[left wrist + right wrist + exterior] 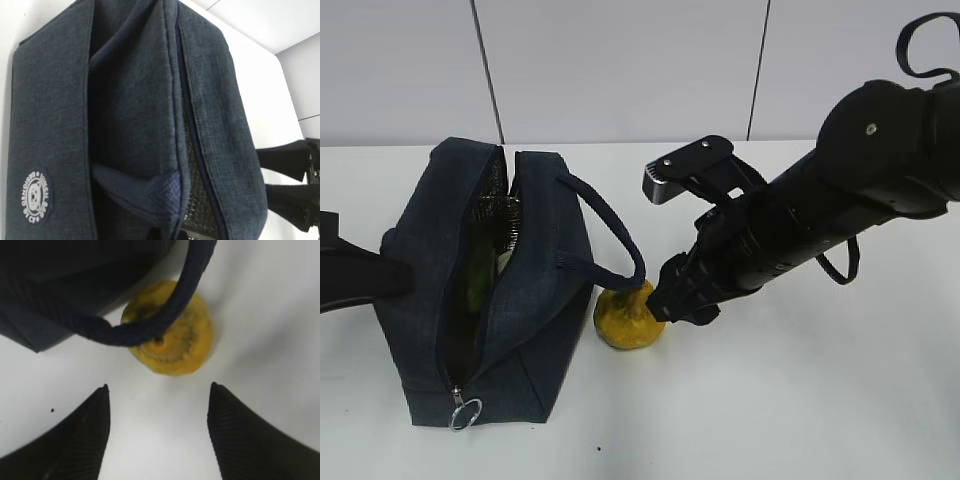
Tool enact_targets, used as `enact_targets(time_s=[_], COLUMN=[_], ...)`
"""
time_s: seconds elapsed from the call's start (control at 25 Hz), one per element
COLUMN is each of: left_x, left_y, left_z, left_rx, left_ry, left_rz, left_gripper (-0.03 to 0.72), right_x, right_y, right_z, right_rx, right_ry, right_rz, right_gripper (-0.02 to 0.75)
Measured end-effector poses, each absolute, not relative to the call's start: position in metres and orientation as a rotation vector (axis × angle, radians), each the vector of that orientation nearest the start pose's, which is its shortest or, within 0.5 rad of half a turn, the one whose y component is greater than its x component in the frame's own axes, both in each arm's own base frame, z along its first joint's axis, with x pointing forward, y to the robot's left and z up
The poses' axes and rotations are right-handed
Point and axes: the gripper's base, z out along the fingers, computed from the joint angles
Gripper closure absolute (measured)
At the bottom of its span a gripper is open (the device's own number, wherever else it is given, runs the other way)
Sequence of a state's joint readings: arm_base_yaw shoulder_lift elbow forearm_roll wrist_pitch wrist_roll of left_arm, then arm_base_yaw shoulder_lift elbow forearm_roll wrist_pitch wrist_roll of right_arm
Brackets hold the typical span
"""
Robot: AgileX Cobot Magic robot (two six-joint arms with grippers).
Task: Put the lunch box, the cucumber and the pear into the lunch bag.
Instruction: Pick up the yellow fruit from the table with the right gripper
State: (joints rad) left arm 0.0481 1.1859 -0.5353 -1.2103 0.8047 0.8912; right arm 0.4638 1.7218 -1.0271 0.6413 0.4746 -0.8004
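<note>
The navy lunch bag [535, 290] lies on the white table with its zipper open, and it fills the left wrist view [60, 100]. Something green [475, 285] shows inside the opening; I cannot tell whether it is the cucumber or the lunch box lid. The yellow pear [628, 320] stands on the table against the bag's right side, under a loop handle [620, 240]. In the right wrist view the handle [165, 322] crosses over the pear [175, 350]. My right gripper [157, 387] is open and empty, just short of the pear [663, 303]. My left arm [355, 272] touches the bag's left side; its jaws are hidden.
The zipper's metal ring pull [465, 413] hangs at the bag's near end. Silver foil lining [500, 215] shows at the far end of the opening. A white wall rises behind the table. A second handle [145, 195] lies folded on the bag's left side.
</note>
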Motion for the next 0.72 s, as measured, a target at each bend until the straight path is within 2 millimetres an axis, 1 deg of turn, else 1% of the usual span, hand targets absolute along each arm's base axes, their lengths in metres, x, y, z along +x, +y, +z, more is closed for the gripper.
enact_targets(time_s=[0.28,0.52,0.72], left_x=[0.197,0.197,0.197], left_y=[-0.052,-0.052,-0.053], left_z=[0.231,0.231,0.231], left_rx=[0.039,0.040,0.044], left_ry=[2.391,2.391,2.392], left_rz=[-0.971,-0.972,-0.982], left_gripper=[0.700,0.700,0.699], right_x=[0.303,0.310,0.322], right_y=[0.183,0.188,0.194], right_z=[0.202,0.181,0.173], right_rx=[-0.965,-0.972,-0.962], right_ry=[2.281,2.322,2.331], right_rz=[0.495,0.513,0.517], right_gripper=[0.256,0.254,0.253])
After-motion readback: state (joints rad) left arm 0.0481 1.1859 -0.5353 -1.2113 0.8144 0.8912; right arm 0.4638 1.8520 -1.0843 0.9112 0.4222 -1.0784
